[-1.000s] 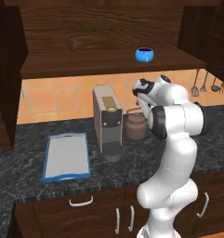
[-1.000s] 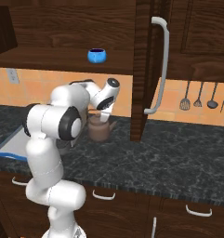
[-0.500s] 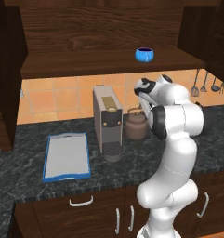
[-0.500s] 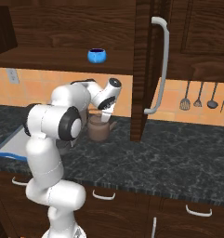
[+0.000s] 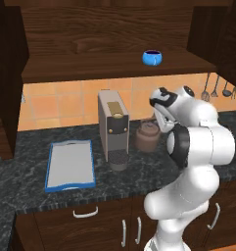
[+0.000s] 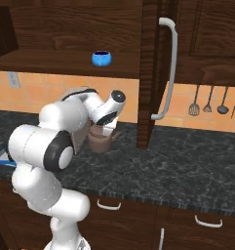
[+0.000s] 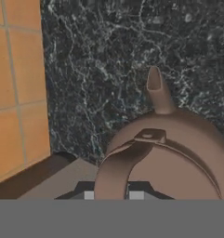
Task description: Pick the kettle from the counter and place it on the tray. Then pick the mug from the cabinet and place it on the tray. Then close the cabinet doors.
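kettle (image 7: 178, 153) upright on counter (image 7: 108, 69), spout pointing away from coffee machine (image 5: 113, 128), hand (image 7: 110, 194) clenched on its handle

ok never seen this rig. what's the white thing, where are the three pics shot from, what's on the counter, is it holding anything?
The white thing is a rendered robot arm with a two-finger claw. Two pictures come from cameras on its base, behind it to the left and right. The third comes from a camera on the hand, looking down along the claw.

On the dark stone counter lie a blue-rimmed tray, a boxy coffee machine and a small brown kettle. A blue mug sits on the shelf of the open cabinet above.

The claw is shut on the kettle's arched handle. The kettle looks to be standing on the counter, not yet lifted.
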Tool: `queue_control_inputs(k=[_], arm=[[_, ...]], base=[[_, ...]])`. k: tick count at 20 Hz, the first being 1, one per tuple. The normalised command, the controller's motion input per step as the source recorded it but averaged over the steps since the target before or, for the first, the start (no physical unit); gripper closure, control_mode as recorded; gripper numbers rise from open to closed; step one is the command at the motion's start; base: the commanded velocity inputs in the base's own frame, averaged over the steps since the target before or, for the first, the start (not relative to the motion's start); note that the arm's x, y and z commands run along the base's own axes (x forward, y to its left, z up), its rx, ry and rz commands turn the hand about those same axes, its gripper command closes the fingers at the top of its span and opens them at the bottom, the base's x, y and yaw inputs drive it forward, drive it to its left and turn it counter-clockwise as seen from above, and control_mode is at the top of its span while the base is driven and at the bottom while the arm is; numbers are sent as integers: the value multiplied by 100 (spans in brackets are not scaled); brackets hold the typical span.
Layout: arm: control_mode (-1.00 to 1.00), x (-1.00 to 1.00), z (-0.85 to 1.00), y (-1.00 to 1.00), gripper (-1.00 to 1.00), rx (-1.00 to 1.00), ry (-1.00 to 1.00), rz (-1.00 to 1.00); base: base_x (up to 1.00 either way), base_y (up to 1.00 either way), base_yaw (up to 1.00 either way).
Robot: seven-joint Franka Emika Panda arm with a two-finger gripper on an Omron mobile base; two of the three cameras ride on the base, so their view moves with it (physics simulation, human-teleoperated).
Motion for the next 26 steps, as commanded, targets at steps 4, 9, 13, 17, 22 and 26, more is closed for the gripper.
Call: queue_control_inputs(k=[4,9,13,17,22,26], arm=[[-100,-80,66,4,100,5,-10,-13],[-100,-91,51,1,100,5,-9,-16],[-100,-100,26,7,100,3,0,-12],[-100,-98,29,29,100,1,0,-9],[-100,-89,24,52,100,0,0,-6],[-100,-75,14,82,100,0,0,-7]], base=[[0,0,0],[0,0,0],[0,0,0],[0,0,0],[0,0,0],[0,0,0]])
